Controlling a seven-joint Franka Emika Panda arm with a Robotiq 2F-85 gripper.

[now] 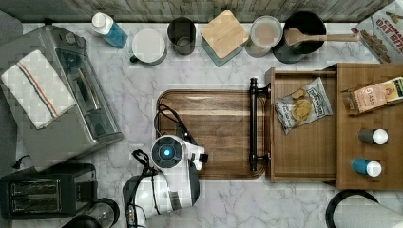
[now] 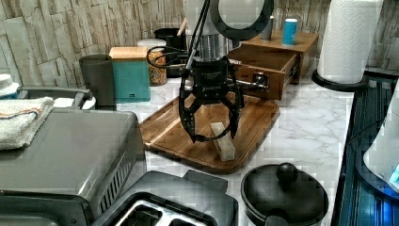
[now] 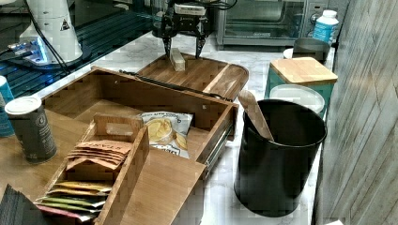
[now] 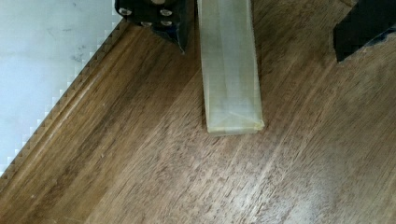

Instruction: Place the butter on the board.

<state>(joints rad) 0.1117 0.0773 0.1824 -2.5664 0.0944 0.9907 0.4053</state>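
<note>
Marble desk (image 1: 223,199) carried everything. Toaster oven (image 1: 71,95) sat at 9 o'clock in the top view, folded striped towel (image 1: 35,88) on its roof; slot toaster (image 1: 45,190) at 8 o'clock.

Light wooden tray with a black bar handle (image 1: 253,124) sat at 3 o'clock in the top view. Its open compartment (image 1: 304,152) held one chip bag (image 1: 303,105). The raised section beside it held tea packets (image 3: 91,157) in a divided box, plus two small upright canisters (image 1: 373,137) and (image 1: 367,166).

The board (image 1: 223,123), dark brown with a grooved rim, lay at centre, touching the tray's handle side.

Black pot (image 3: 277,154) stood at 1 o'clock in the top view, with a wooden spoon (image 3: 253,112) leaning inside. Teal canister (image 2: 129,73) with a pale wood lid stood at 12 o'clock. Beside it were a dark cup (image 1: 181,34), a white-lidded container (image 1: 148,46) and a clear jar (image 1: 265,34). Blue bottle (image 1: 109,29) lay at 11 o'clock. Paper towel roll (image 2: 346,40) stood upright on the left view's right; black lid (image 2: 284,195) at 5 o'clock there.

Gripper (image 2: 211,137) hung over the board's near corner, fingers (image 4: 161,18) spread, one on each side of the butter (image 4: 229,70) with gaps visible in the wrist view.

The butter, a pale wrapped stick, lay flat on the board near its edge, between the fingers.
</note>
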